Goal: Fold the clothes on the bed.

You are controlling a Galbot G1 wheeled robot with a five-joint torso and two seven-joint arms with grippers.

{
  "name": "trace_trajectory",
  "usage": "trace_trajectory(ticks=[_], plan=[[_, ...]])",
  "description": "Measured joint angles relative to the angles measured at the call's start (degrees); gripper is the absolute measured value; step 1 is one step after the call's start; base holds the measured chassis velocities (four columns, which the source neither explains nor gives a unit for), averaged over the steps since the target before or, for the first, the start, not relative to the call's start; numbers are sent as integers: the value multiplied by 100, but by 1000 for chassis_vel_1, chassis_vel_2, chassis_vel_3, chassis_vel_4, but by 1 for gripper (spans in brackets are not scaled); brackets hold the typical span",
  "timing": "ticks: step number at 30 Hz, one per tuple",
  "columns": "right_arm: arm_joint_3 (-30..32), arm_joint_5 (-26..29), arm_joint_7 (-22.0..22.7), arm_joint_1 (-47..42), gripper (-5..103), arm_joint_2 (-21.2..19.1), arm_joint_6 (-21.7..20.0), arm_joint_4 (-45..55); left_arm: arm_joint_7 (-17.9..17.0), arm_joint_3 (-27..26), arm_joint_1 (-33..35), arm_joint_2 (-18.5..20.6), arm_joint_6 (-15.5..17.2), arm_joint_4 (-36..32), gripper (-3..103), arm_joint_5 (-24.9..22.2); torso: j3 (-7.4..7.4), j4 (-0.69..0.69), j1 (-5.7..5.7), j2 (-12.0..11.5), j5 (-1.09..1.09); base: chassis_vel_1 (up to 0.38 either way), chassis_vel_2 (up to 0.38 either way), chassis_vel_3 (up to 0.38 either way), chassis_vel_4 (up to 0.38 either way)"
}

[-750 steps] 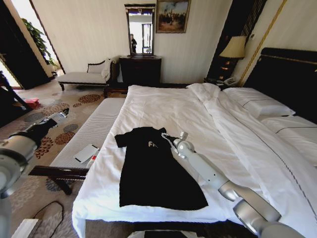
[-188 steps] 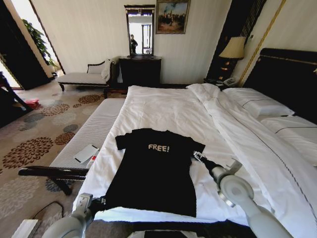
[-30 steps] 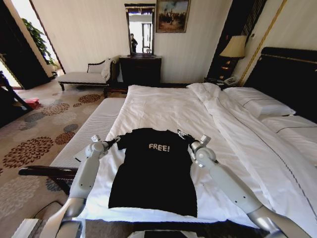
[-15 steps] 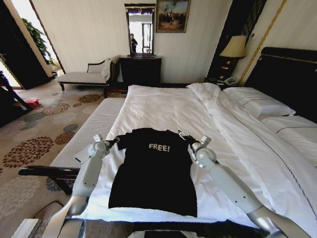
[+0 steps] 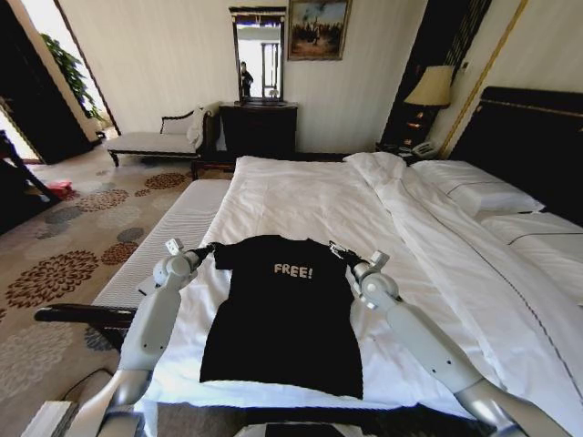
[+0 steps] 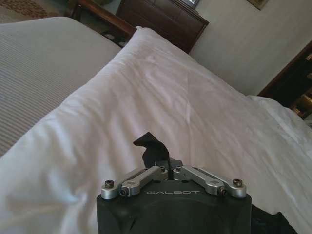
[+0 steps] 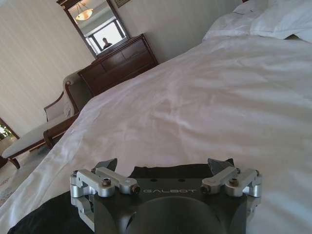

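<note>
**Both arms at the shirt's sleeves, no fold made yet**

Since a second ago, only the left arm has shifted a little, and the shirt has stayed put. The soft black short-sleeved T-shirt (image 5: pixel 282 314) with white "FREE!" letters lies flat and spread out, face up, near the foot of the very big bed (image 5: pixel 310 196) with white sheets and a dark wooden frame.

The left pincer (image 5: pixel 208 248) sits at the shirt's left sleeve. In the left wrist view its fingers (image 6: pixel 155 146) are pressed together, and a bit of black cloth seems caught between them. The right pincer (image 5: pixel 339 249) is at the right sleeve, spread wide over the black cloth.

I think the folding has only just begun. The sleeves, the sides and the bottom half all still need folding.
</note>
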Motion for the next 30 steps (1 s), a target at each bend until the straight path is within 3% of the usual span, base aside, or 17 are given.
trace_trajectory(ticks=[14, 22, 24, 26, 27, 30], plan=[[65, 2, 16, 12, 100, 4, 4, -77, 13, 863, -582, -953, -54, 884, 0, 563, 0, -1, 0, 0, -1, 0, 0, 0, 0], [93, -11, 17, -54, 100, 12, 6, -75, -40, 1042, -636, -1074, -59, 1014, -3, 888, 0, 0, 0, -1, -1, 0, 0, 0, 0], [101, -13, 17, -67, 100, 7, 6, -64, -86, 1052, -595, -1028, -7, 871, 6, 862, 0, -1, 0, 0, -1, 0, 0, 0, 0], [104, -13, 17, -76, 100, 4, 7, -60, -120, 1052, -571, -995, 19, 796, 6, 832, 0, -1, 0, 0, -2, 0, 0, 0, 0], [104, -18, 18, -90, 100, 4, 7, -53, -197, 1024, -512, -920, 86, 605, 17, 715, 0, 0, 0, -1, -2, 0, 0, 0, 0], [105, -30, 18, -102, 100, 8, 7, -47, -305, 928, -434, -800, 208, 334, 23, 461, 0, 0, 0, 0, -2, 0, 0, 0, 0]])
